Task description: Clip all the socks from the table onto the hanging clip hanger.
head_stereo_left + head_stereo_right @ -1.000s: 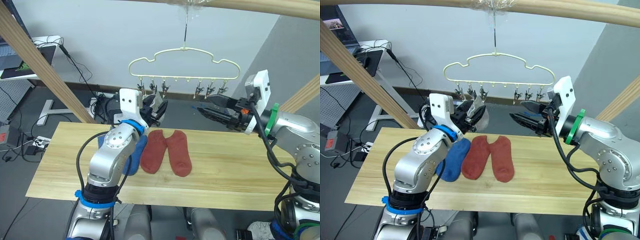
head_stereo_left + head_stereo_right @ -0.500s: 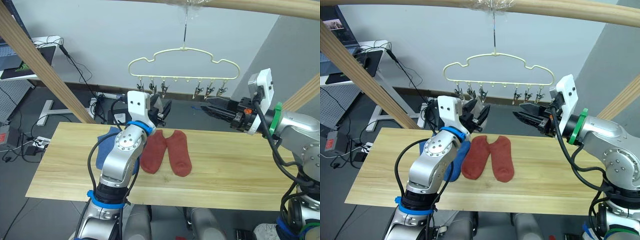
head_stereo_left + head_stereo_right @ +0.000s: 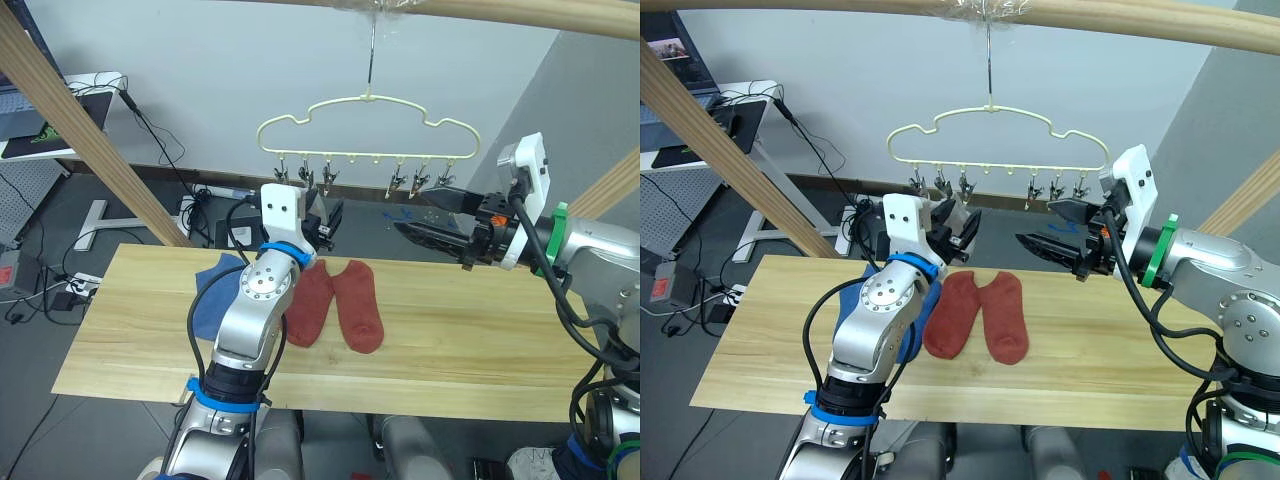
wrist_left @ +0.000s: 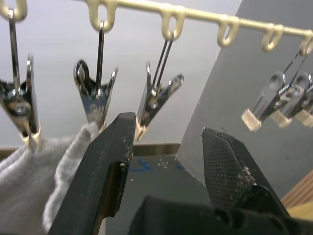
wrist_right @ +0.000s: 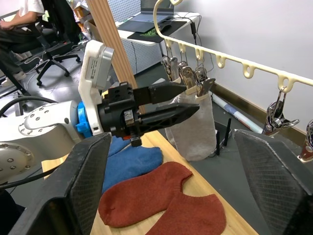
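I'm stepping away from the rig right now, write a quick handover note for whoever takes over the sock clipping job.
Left gripper: open, empty, raised just under the clips at the left end of the clip hanger.
Right gripper: open, empty, held in the air right of the hanger, over the table's back edge.
Done: a light grey sock hangs from the left clips.
Left: two rust-red socks lie side by side mid-table; blue socks lie to their left, partly hidden by the left arm, so the count is unclear. The clips at the hanger's right end hold nothing.
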Tool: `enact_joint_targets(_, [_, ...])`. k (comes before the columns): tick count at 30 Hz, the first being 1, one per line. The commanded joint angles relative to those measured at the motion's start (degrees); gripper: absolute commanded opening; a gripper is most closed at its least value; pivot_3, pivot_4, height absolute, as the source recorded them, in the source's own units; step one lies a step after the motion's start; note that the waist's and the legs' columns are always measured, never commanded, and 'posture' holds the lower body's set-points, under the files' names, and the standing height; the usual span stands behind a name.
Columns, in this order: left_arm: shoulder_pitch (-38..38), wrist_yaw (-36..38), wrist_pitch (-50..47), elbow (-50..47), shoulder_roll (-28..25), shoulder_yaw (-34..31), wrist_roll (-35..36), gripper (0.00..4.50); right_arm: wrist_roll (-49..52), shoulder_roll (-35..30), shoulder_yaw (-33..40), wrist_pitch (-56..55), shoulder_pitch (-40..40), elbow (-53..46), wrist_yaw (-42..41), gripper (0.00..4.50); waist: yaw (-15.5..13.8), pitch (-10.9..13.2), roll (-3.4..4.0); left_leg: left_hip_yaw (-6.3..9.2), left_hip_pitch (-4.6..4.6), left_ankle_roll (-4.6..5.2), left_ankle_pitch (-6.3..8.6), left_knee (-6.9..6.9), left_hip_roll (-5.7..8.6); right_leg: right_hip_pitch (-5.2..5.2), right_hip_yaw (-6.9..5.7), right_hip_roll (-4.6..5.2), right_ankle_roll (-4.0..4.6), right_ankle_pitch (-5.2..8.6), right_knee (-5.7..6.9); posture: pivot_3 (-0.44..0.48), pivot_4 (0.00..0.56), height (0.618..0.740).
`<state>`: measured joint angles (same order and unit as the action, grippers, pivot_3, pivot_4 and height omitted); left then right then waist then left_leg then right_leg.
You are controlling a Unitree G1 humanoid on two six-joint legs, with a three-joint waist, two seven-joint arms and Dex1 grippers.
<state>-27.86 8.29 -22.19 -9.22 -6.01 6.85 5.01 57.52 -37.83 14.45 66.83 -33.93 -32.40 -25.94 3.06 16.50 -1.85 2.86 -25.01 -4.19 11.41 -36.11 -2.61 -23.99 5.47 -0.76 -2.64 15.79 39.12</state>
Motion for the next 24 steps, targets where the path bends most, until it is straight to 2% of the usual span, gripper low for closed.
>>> enact_joint_targets(1, [-0.52, -0.44, 1.89, -0.99, 0.86, -0.29, -0.72, 1.92, 1.71, -1.30, 1.28, -0.75, 0.24, -2.19, 0.86, 4.21, 0.08, 0.00, 0.00, 0.00, 0.00, 0.00, 0.00, 0.00, 0.00, 0.00, 0.00, 0.00, 0.00, 0.00, 0.00, -0.089, 0.236, 0.740])
enact_joint_targets(2, [-0.47, -0.53, 1.77, -1.04, 0.88, -0.26, -0.84, 1.70, 1.93, -1.46, 1.29, -0.72, 0.44, -2.30, 0.99, 4.21, 0.11, 0.00, 0.00, 0.00, 0.00, 0.00, 0.00, 0.00, 0.00, 0.00, 0.00, 0.00, 0.00, 0.00, 0.00, -0.089, 0.236, 0.740])
enact_joint_targets(13, [-0.87, -0.06, 0.44, -0.76, 1.63, -0.84, -0.74, 1.70, 3.01, -2.51, 0.44, -1.68, 0.76, -1.98, 2.19, 4.21, 0.16, 0.00, 0.00, 0.00, 0.00, 0.00, 0.00, -0.02, 0.00, 0.01, 0.00, 0.00, -0.01, -0.01, 0.01, -0.091, 0.235, 0.740])
enact_joint_targets(14, [-0.92, -0.36, 0.21, -0.76, 1.64, -0.95, -1.05, 2.07, 2.97, -2.56, 0.36, -1.76, 0.77, -1.95, 2.30, 4.21, 0.17, 0.00, 0.00, 0.00, 0.00, 0.00, 0.00, -0.02, 0.00, 0.01, 0.00, 0.00, -0.01, -0.01, 0.01, -0.091, 0.235, 0.740])
enact_joint_targets(15, [-1.00, -0.56, -0.14, -0.76, 1.59, -1.00, -1.31, 2.18, 2.99, -2.60, 0.32, -1.81, 0.79, -1.93, 2.39, 4.21, 0.17, 0.00, 0.00, 0.00, 0.00, 0.00, 0.00, -0.02, 0.00, 0.01, 0.00, 0.00, -0.01, -0.01, 0.01, -0.091, 0.235, 0.740])
enact_joint_targets(17, [-1.21, -0.83, -0.24, -0.62, 1.56, -1.11, -1.64, 2.73, 3.02, -2.66, 0.30, -1.87, 0.83, -1.97, 2.47, 4.21, 0.17, 0.00, 0.00, 0.00, 0.00, 0.00, 0.00, -0.02, 0.00, 0.01, 0.00, 0.00, -0.01, -0.01, 0.02, -0.091, 0.235, 0.740])
enact_joint_targets(24, [-2.60, -1.08, 0.43, 0.97, 2.03, -1.50, -1.78, 2.73, 2.81, -2.67, 0.13, -2.29, 0.87, -1.90, 2.84, 4.21, 0.18, -0.01, 0.00, 0.00, 0.00, 0.00, 0.00, -0.05, 0.00, 0.02, 0.00, 0.00, -0.03, -0.02, 0.03, -0.098, 0.231, 0.740])
